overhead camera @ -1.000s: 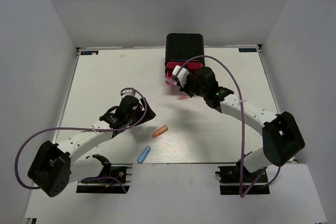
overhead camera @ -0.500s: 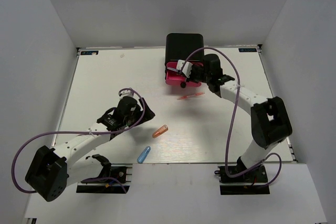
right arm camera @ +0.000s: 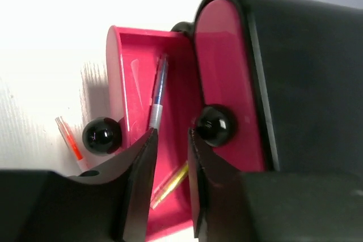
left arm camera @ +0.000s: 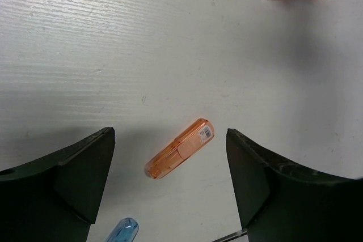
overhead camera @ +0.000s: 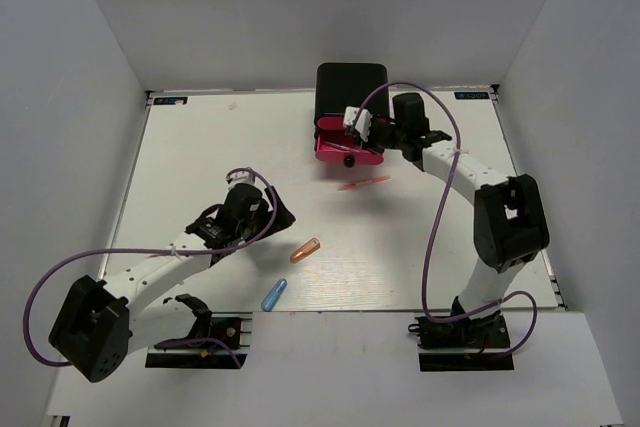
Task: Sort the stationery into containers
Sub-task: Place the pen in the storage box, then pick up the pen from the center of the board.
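Although the pen [right arm camera: 157, 92] lies inside the drawer [right arm camera: 122, 83], just ahead of the right gripper [right arm camera: 170, 137], jaws parted, its end appears to touch one finger; a retreat could drag it out. Left gripper [left arm camera: 169, 138] stands wide and empty, orange capsule [left arm camera: 180, 148] on the table beyond its jaws.

The cabinet [overhead camera: 351, 87] stands at the far edge of the table [overhead camera: 200, 147], its open drawer [overhead camera: 332, 152] holding two pens [right arm camera: 159, 92], a loose pen [overhead camera: 363, 184] lying just near of it, and two capsules [overhead camera: 305, 250] lying nearer and to the left.

The right fingers [right arm camera: 139, 196] have swung over the open pink drawer [right arm camera: 115, 83] and parted at the pen [right arm camera: 160, 86]'s end.
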Controlling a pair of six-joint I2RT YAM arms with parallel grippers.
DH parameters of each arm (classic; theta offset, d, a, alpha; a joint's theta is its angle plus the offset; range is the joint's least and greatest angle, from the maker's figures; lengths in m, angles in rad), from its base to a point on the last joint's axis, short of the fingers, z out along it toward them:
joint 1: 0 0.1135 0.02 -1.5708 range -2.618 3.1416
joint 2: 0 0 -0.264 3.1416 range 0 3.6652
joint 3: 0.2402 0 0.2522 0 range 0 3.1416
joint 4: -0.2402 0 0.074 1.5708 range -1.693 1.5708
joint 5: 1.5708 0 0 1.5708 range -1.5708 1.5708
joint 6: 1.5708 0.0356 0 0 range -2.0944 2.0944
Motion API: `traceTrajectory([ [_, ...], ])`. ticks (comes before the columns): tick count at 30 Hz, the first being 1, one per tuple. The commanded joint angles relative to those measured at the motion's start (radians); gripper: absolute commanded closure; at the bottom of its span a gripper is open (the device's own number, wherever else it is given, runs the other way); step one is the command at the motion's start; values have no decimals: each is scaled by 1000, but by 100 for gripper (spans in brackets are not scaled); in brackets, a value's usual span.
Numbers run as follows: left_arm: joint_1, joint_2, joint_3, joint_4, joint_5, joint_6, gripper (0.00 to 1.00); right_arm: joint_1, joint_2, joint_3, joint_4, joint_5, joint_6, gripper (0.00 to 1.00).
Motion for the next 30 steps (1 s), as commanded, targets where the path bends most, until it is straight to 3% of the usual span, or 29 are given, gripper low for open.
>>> traceTrajectory([
  [1,4,25,37,17,-10,-3,11,-24,-130,3,45,-69,70,69],
  [6,4,25,37,26,-10,6,11,-98,-285,-157,11,-218,90,99],
  [11,4,61,37,36,17,6,11,-185,-324,-247,-213,-318,-146,100],
  [13,4,75,59,36,17,17,11,-222,-302,-245,-268,-323,-209,95],
  [15,4,86,69,45,26,17,11,-236,-269,-229,-343,-320,-299,74],
  [20,4,106,79,54,26,26,11,-263,-121,-143,-508,-309,-498,52],
  [30,4,77,68,36,17,17,11,-270,121,9,-547,-254,-577,52],
])
